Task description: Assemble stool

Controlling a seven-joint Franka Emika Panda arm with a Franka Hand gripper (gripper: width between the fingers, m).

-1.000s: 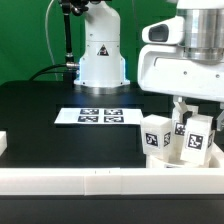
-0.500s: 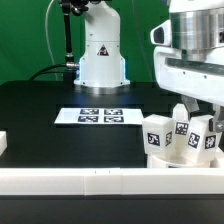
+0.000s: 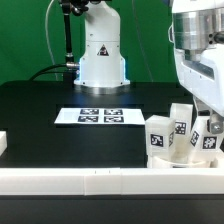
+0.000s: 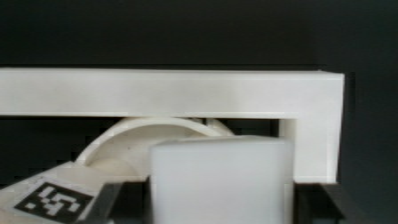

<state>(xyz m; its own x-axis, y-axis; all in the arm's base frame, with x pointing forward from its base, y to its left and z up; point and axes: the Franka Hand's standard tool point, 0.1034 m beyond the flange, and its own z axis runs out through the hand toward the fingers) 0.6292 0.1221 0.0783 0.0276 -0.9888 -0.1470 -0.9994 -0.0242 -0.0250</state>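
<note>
My gripper (image 3: 204, 120) hangs at the exterior view's right, over a cluster of chunky white stool legs (image 3: 160, 136) with black-and-white tags, just behind the white border rail (image 3: 100, 180). In the wrist view a plain white leg (image 4: 221, 180) fills the gap between the jaws, so my gripper (image 4: 221, 216) is shut on it. Behind it the round seat disc (image 4: 157, 134) shows partly under the rail's corner (image 4: 178, 95). A tagged leg (image 4: 63, 198) lies beside it. The fingertips themselves are hidden.
The marker board (image 3: 100, 116) lies flat in the middle of the black table. The arm's white base (image 3: 102, 55) stands behind it. A small white piece (image 3: 3, 145) sits at the exterior view's left edge. The rail runs along the front.
The arm and gripper have shifted toward the exterior view's right, but the cluster of tagged legs has stayed in about the same place.
</note>
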